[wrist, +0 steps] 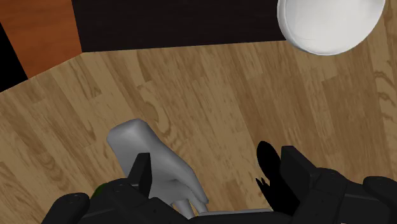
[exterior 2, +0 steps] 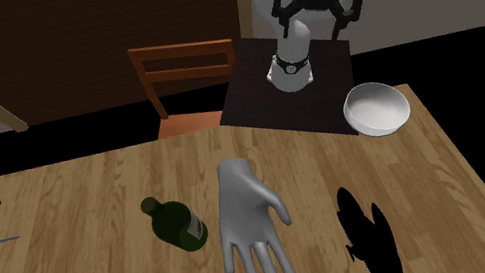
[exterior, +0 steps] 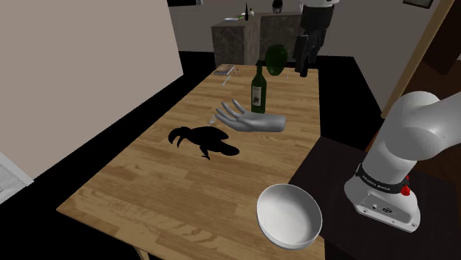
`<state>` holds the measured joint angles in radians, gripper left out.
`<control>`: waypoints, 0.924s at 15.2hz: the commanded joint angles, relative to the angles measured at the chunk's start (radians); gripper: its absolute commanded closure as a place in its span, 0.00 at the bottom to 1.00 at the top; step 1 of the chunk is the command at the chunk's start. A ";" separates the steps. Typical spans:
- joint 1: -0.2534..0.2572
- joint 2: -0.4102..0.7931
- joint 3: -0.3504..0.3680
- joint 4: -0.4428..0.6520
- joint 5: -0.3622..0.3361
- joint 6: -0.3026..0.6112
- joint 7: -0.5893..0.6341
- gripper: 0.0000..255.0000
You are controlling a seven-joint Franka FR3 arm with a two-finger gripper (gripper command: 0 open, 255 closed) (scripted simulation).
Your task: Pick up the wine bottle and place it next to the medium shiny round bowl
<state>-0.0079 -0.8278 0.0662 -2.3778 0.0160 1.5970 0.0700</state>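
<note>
The wine bottle is dark green with a pale label and stands upright on the far half of the wooden table. From the second exterior view I look down on the wine bottle, just left of a grey model hand. The white round bowl sits at the table's near right corner, beside the stand; the same bowl and bowl appear in the other views. My gripper hangs high above the middle of the table, open and holding nothing. In the wrist view the gripper has its fingers apart above the model hand.
The grey model hand lies just in front of the bottle. A black bird-like figure lies mid-table. A round green vessel stands behind the bottle. A wooden chair stands beside the dark stand.
</note>
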 commanded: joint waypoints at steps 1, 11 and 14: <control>0.000 0.000 0.000 0.000 0.000 0.000 0.000 0.00; -0.058 0.297 -0.113 0.108 -0.073 0.213 -0.115 0.00; -0.070 0.395 -0.144 0.164 -0.082 0.263 -0.148 0.00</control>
<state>-0.0718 -0.4678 -0.0628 -2.2366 -0.0612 1.8449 -0.0605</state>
